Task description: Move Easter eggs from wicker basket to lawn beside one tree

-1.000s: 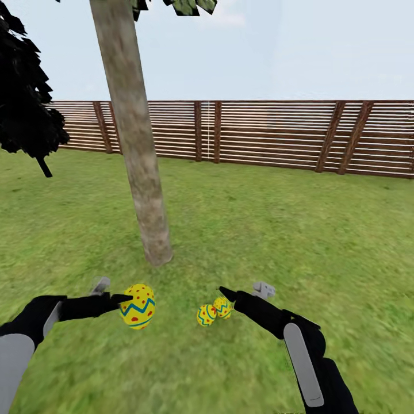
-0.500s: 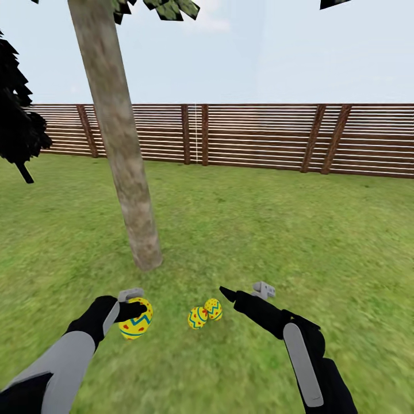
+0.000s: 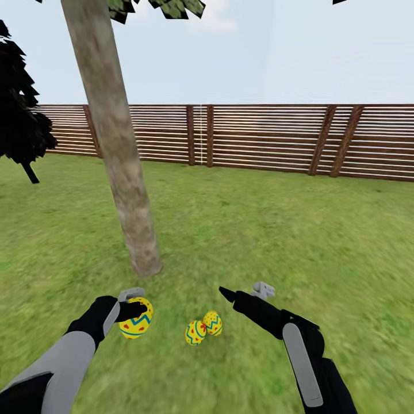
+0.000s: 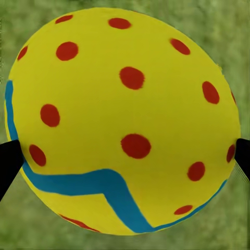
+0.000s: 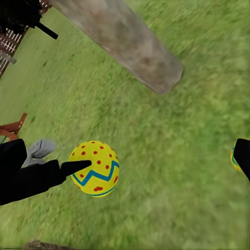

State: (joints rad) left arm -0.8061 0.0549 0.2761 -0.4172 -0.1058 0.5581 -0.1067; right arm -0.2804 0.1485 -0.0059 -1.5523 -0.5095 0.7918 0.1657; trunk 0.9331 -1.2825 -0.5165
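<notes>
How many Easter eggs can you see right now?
3. One egg is held in the left gripper near the tree; two eggs lie touching on the lawn.

Your left wrist camera looks straight onto one Easter egg, bright yellow with scattered red dots and a blue zigzag band across its lower part. A black fingertip touches the egg at one side, a second at the opposite side. Blurred green lawn lies behind.
</notes>
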